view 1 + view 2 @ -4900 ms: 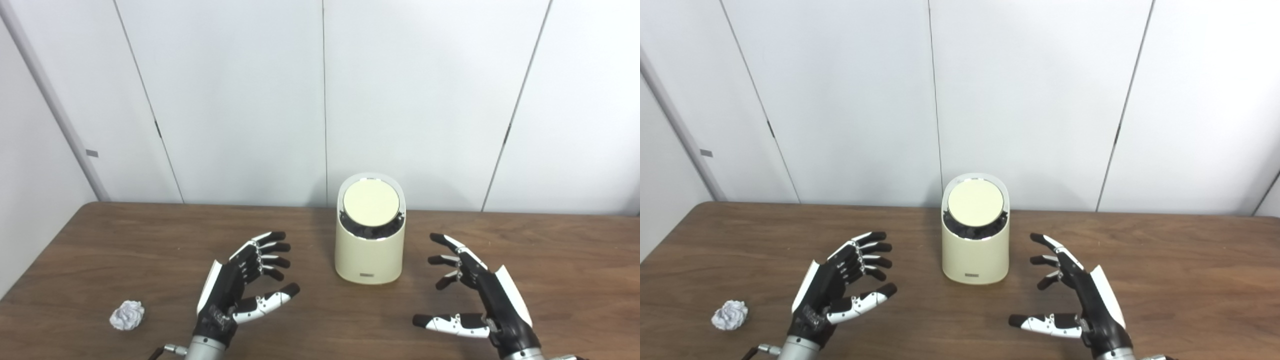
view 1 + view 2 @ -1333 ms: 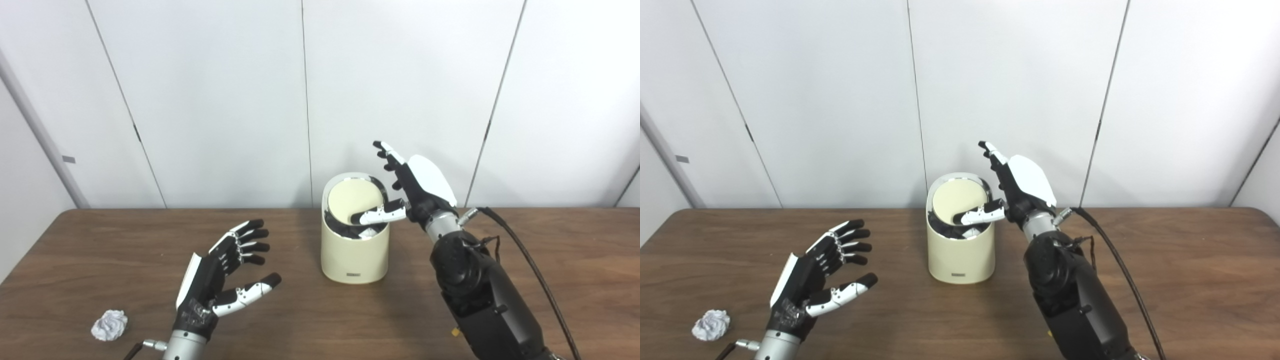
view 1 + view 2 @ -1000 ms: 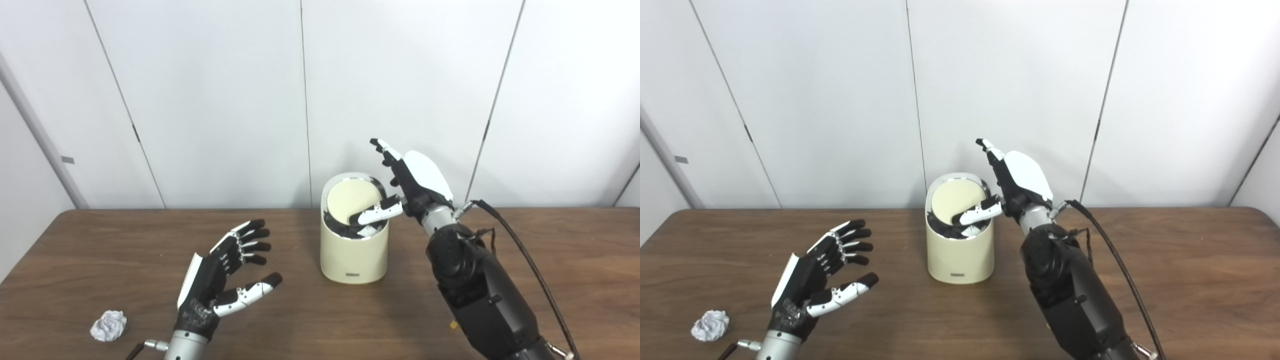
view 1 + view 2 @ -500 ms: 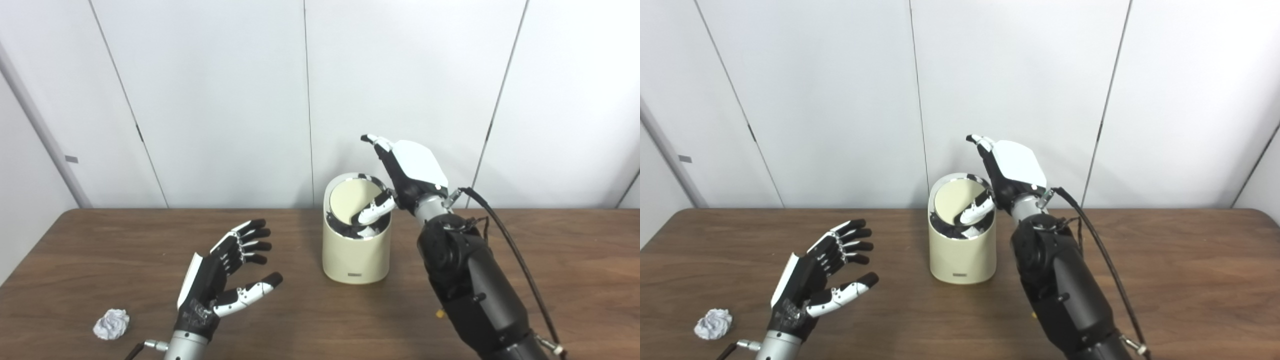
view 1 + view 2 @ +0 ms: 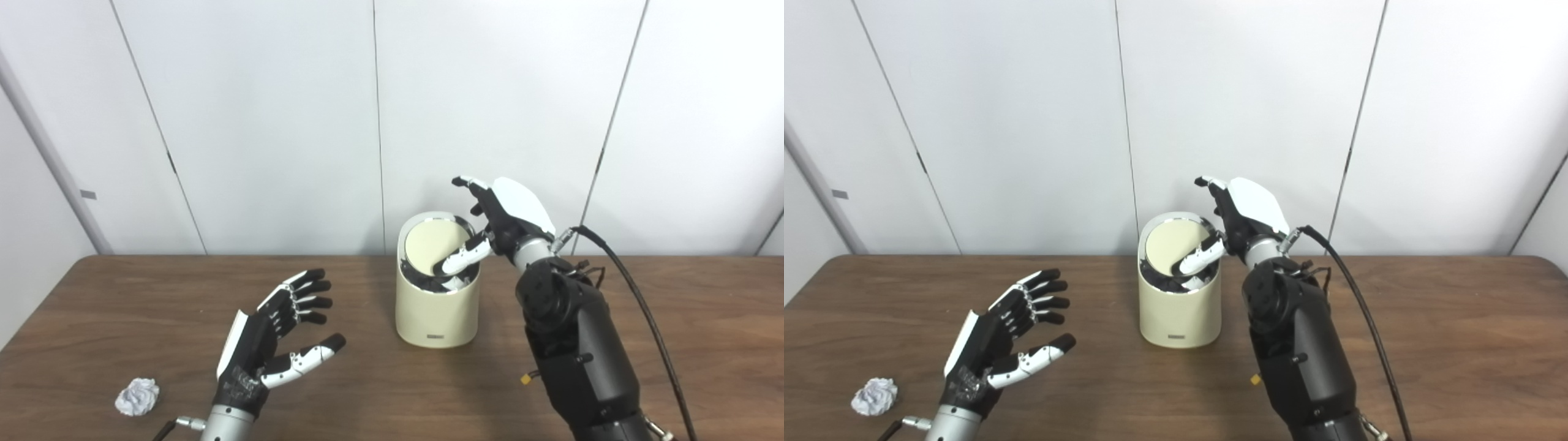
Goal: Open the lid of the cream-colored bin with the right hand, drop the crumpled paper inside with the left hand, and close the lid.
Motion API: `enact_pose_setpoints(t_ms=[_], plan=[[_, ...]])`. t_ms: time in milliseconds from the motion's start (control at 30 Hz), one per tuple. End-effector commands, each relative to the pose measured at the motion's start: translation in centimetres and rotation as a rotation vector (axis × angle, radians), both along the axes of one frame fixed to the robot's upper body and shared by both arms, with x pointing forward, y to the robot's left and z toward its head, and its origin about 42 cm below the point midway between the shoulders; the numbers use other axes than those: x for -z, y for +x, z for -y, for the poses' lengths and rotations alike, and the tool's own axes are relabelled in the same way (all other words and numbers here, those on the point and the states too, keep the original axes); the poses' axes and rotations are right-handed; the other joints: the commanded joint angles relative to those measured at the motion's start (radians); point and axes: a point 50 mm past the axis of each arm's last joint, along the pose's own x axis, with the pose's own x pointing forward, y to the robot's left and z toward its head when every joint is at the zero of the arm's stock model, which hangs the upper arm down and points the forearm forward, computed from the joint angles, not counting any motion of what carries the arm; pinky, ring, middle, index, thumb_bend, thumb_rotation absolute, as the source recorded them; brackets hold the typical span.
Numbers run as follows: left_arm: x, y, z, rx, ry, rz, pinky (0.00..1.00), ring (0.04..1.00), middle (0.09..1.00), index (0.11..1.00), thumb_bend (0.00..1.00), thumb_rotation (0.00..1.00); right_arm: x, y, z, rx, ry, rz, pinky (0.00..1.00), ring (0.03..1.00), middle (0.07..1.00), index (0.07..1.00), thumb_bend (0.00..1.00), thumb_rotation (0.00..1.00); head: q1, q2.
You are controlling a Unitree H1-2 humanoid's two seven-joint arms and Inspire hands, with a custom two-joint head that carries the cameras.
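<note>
A cream-colored bin point(image 5: 436, 303) stands a little right of the frame's centre, toward the back of the brown wood-grain counter point(image 5: 704, 343), close to the white panelled wall point(image 5: 275, 122). Low on the bin's front sits a small dark label point(image 5: 435, 336); it is too small to read.

The bin's round cream lid point(image 5: 432, 247) sits within the rim at a slant, its face turned toward the cameras, with a dark gap along its lower edge. The right hand point(image 5: 505, 217) is raised at the bin's upper right rim. Its thumb point(image 5: 459, 260) reaches down to the lower right part of the lid, the dark tip at the lid's edge by the gap; whether it presses the lid or only touches it cannot be told. The other fingers point(image 5: 470, 187) spread up and away above the rim, closing on nothing. A black cable point(image 5: 637, 300) trails from the wrist along the black forearm toward the lower right of the frame.

The left hand point(image 5: 269, 343) hovers at lower left of centre, palm turned inward, fingers point(image 5: 309, 293) apart and empty, well apart from the bin.

The crumpled paper point(image 5: 137, 396) lies on the counter in the lower left of the frame, to the left of the left hand and not touching it.
</note>
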Motion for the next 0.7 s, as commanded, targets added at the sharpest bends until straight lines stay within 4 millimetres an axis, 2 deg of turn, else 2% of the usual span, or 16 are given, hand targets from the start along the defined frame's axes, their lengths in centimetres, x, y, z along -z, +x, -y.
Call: enact_pose_setpoints(t_ms=[0,367,500,667], plan=[[-1.8,0.2,0.1,0.008,0.001,0.076,0.64,0.716,0.791,0.823,0.67,0.10,0.0,0.1,1.2,0.050,-0.001,-0.008,0.55,0.782,0.927,0.877,0.86,0.12,0.001,0.000],[-1.9,0.3,0.3,0.014,0.000,0.075,0.63,0.713,0.794,0.825,0.67,0.10,-0.3,-0.5,1.8,0.024,0.116,0.000,0.63,0.854,0.968,0.885,0.84,0.15,0.005,0.004],[-2.0,0.3,0.3,0.013,0.000,0.073,0.63,0.718,0.794,0.824,0.68,0.11,-1.2,-1.5,2.5,-0.033,0.243,0.039,0.65,0.848,0.940,0.898,0.81,0.19,0.004,0.004],[-2.0,0.4,0.4,0.013,0.000,0.074,0.64,0.719,0.794,0.823,0.68,0.11,-1.5,-3.6,4.0,-0.103,0.363,0.126,0.61,0.818,0.904,0.884,0.81,0.28,0.005,0.007]])
